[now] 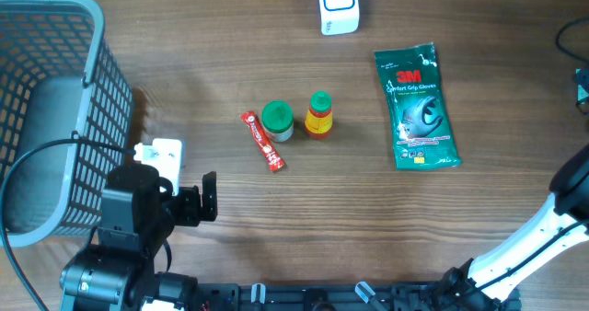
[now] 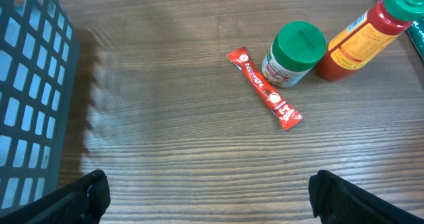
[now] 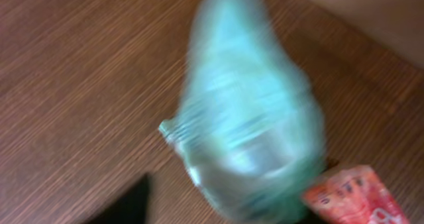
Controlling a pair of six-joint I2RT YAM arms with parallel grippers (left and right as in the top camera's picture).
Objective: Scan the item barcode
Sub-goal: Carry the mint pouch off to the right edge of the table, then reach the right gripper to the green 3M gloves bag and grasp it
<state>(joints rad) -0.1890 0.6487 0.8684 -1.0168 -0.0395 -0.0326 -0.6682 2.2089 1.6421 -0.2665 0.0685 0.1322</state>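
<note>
A blurred pale green packet fills the right wrist view, over the brown wood. A pink-red packet shows at its lower right. My right gripper stands open; one dark finger is apart from the green packet and the other is hidden behind it. In the overhead view the right arm shows, at the right edge. The white scanner stands at the far edge. My left gripper is open and empty near the front left.
A green 3M gloves pack lies at the right. A green-lidded jar, a red bottle with a green cap and a red sachet sit mid-table. A blue-grey wire basket stands at the left.
</note>
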